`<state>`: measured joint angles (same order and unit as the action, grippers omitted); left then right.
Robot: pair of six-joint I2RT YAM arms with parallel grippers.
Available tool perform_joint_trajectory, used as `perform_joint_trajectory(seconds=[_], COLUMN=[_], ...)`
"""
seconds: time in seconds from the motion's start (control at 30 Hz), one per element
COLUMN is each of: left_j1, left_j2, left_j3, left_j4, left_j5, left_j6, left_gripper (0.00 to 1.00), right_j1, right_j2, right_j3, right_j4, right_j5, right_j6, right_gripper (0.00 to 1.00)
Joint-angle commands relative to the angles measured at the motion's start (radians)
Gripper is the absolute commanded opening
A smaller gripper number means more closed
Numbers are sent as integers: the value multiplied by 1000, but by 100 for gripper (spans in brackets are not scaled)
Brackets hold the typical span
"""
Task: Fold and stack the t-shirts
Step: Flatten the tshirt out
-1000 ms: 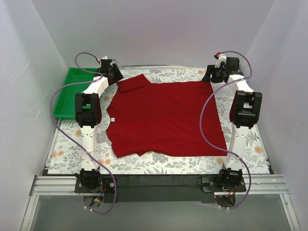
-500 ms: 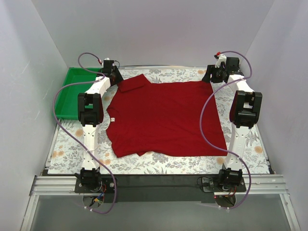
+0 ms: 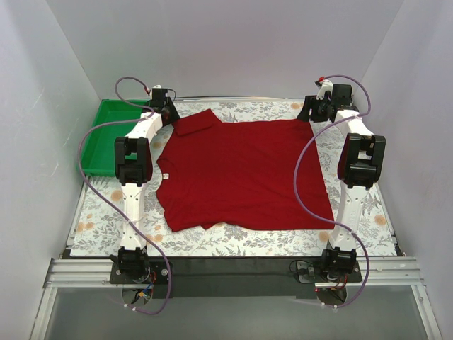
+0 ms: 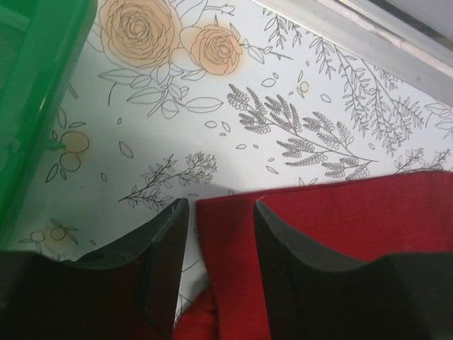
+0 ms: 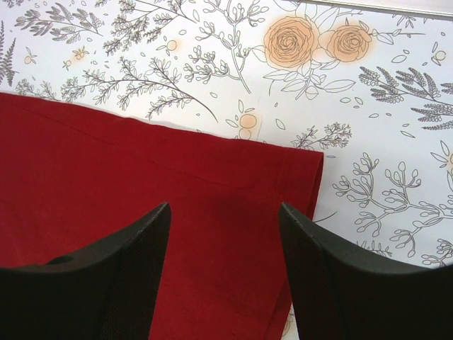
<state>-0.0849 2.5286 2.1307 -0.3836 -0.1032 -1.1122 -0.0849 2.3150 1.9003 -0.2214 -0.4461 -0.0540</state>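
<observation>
The dark red t-shirt lies spread flat on the floral table, its small white neck label at the left edge. My left gripper is at the shirt's far left sleeve. In the left wrist view its jaws stand apart around the corner of that sleeve, with more red cloth to the right. My right gripper is over the far right corner of the shirt. In the right wrist view it is open above the hemmed corner, gripping nothing.
A green tray stands at the far left of the table, its wall close beside my left gripper. The enclosure's white walls ring the table. The floral cloth shows bare in front of the shirt.
My left gripper has shifted slightly right onto the sleeve corner and its jaws have narrowed. The right arm and the shirt have not moved.
</observation>
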Motion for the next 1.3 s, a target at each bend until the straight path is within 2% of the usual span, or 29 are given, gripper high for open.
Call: perform_joint_trajectory(seconds=[0.0, 0.13, 0.23, 0.27, 0.33, 0.37, 0.53, 0.83, 1.07, 1.27], left_j1=[-4, -4, -4, -4, -4, -4, -4, 5, 14, 16], left_j2=[24, 45, 47, 45, 39, 29, -33, -204, -237, -229], left_j3=[37, 52, 57, 58, 60, 58, 31, -146, -190, -184], left_j4=[-24, -35, -35, -35, -32, -28, 11, 126, 150, 152], left_j5=[26, 39, 43, 43, 57, 60, 89, 97, 102, 143], left_j6=[8, 5, 9, 11, 18, 20, 29, 38, 41, 38], left_gripper=[38, 24, 17, 12, 7, 0, 0, 0, 0, 0], right_j1=[-3, -7, -9, -9, -10, -10, -16, -41, -44, -42], right_j2=[-2, -2, -3, -2, -2, 1, 12, 61, 151, 231], right_j3=[39, 40, 45, 46, 49, 51, 72, 135, 229, 333], right_j4=[14, 14, 14, 13, 13, 13, 8, 1, -38, -67], right_j5=[7, 4, 7, 10, 24, 32, 99, 106, 81, 63], right_j6=[16, 22, 25, 25, 23, 23, 26, 101, 128, 154], right_gripper=[58, 58, 58, 58, 57, 58, 57, 56, 45, 44])
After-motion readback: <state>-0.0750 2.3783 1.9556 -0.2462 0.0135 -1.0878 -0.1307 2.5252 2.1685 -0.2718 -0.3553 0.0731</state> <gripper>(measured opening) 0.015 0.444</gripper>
